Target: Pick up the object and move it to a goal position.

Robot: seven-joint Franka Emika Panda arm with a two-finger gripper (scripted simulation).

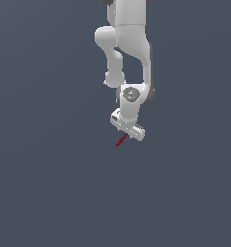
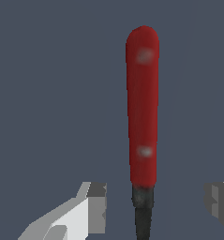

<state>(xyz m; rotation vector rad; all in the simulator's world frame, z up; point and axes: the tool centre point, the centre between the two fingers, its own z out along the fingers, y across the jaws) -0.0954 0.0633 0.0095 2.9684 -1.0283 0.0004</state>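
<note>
The object is a thin dark-red stick (image 1: 120, 141) with a short blackish end. In the exterior view it lies just below the white gripper (image 1: 124, 135), sticking out toward that view's lower left. In the wrist view the stick (image 2: 142, 103) fills the middle of the picture, and its blackish end (image 2: 143, 206) lies between the two fingers. The gripper (image 2: 155, 204) is open. One finger (image 2: 95, 208) and the other finger (image 2: 218, 200) stand on either side of the blackish end, with gaps between them and it.
The white arm (image 1: 129, 43) comes down from the top of the exterior view. A plain dark grey-blue surface (image 1: 49, 183) lies all around the stick.
</note>
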